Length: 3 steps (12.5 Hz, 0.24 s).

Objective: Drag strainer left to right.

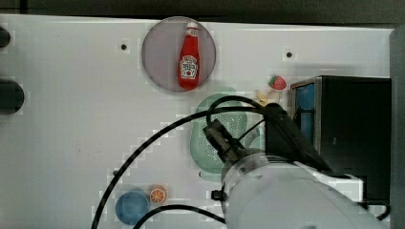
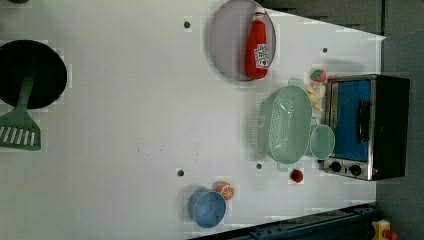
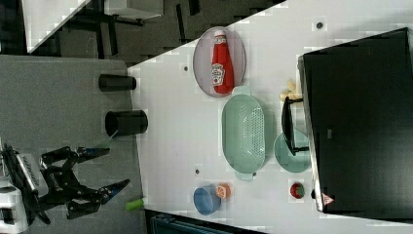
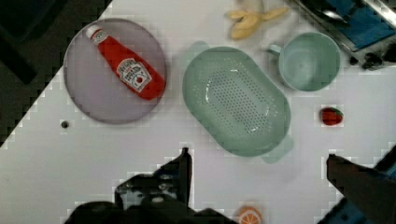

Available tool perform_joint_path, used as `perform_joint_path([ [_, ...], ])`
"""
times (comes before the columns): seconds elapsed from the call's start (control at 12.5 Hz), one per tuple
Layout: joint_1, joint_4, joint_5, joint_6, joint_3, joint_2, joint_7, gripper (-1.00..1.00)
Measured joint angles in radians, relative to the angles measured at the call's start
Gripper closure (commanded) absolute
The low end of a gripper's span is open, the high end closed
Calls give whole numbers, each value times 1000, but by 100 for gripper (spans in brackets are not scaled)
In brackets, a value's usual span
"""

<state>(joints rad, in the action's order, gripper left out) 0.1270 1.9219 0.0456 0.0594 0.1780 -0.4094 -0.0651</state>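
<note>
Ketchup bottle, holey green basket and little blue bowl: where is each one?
Red plastic ketchup bottle (image 2: 257, 47), left view: on its label.
Pale mint-green perforated plastic strainer (image 2: 287, 125), left view: on its holed bottom.
Small round blue bowl (image 2: 209, 209), left view: on its inside.

The strainer looks smooth, glossy, perforated plastic; the surface is matt white; the toaster oven has shiny metal trim.

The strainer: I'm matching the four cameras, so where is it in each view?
Top view: strainer centre, partly under the arm.
Left view: right of centre, beside the toaster oven.
Right view: centre.
Wrist view: centre.
Shared landmark: the ketchup bottle on the grey plate, next to it.
</note>
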Motion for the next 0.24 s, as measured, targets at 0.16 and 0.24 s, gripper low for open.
perform_joint_path([
  [0.16,-4,10,19,-3,5,16,6,-100],
  [0.24,-10,11,29,-12,4,39,6,-100],
])
